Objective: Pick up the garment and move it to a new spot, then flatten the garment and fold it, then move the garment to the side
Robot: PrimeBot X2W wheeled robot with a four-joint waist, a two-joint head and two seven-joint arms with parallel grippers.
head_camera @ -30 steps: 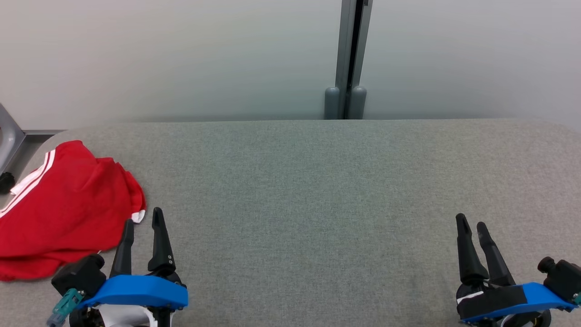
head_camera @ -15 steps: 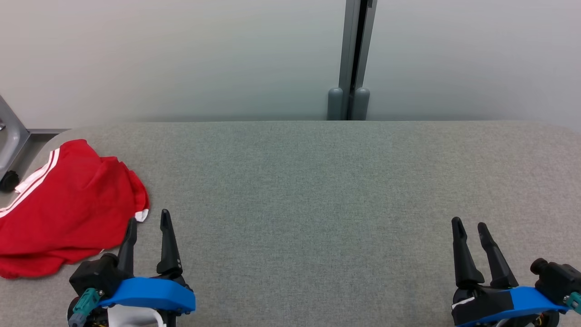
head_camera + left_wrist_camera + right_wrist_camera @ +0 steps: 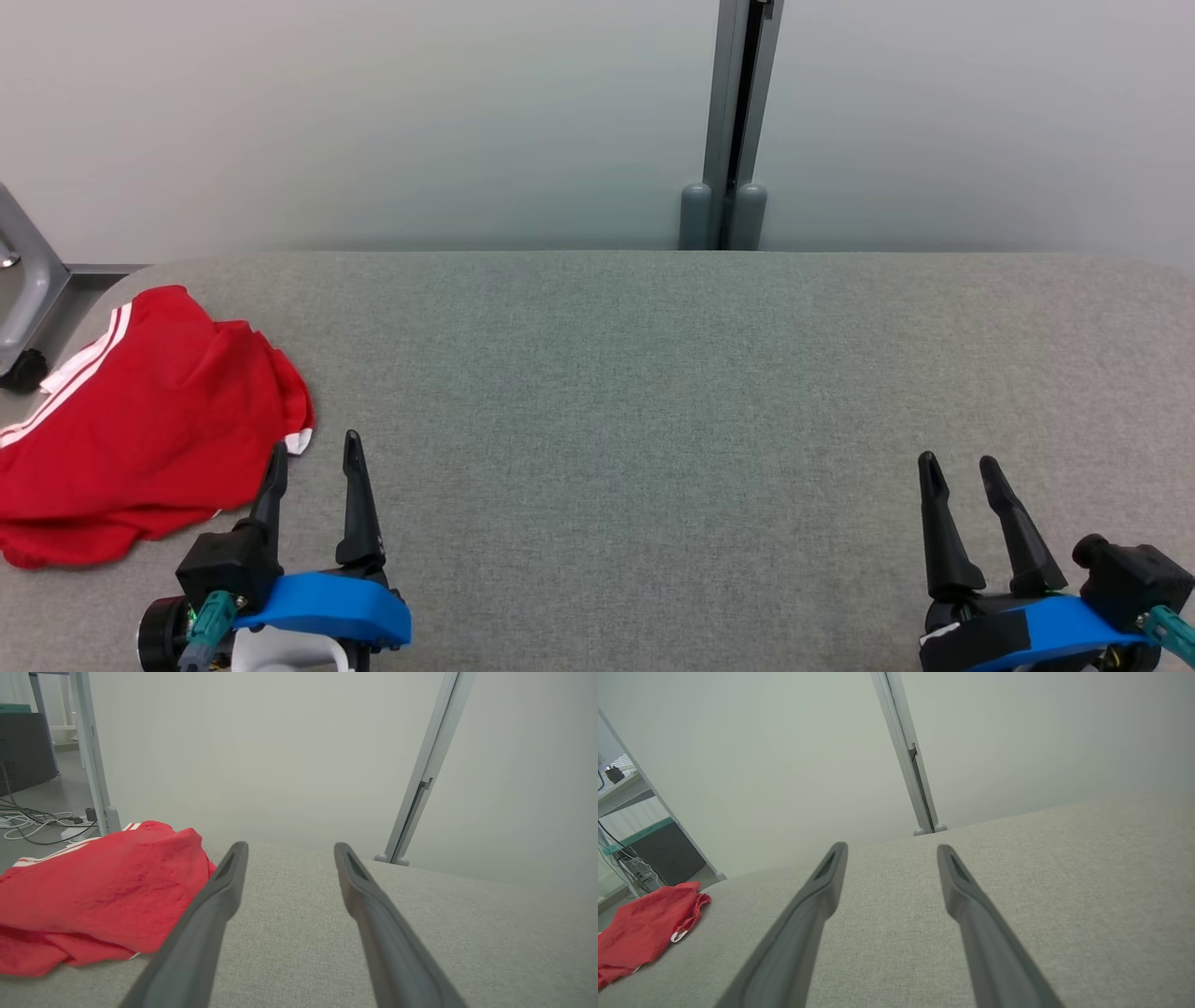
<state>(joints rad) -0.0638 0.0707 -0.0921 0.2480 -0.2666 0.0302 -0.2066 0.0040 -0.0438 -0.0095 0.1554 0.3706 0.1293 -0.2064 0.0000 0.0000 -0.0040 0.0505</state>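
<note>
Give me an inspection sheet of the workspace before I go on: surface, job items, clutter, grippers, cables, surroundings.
Surface: grey fabric table, flat, no creases seen.
Job's things: red garment with white stripes, crumpled at the table's left end, near the edge.
Clutter: nothing seen.
Grippers: left gripper open, holding nothing, close beside the garment's corner; contact cannot be told. Right gripper open, holding nothing, over bare table on the right.
Cables: loose cables on the floor beyond the table's left end.
Surroundings: pale wall with a grey post behind the table; a grey frame leg at the far left.
</note>
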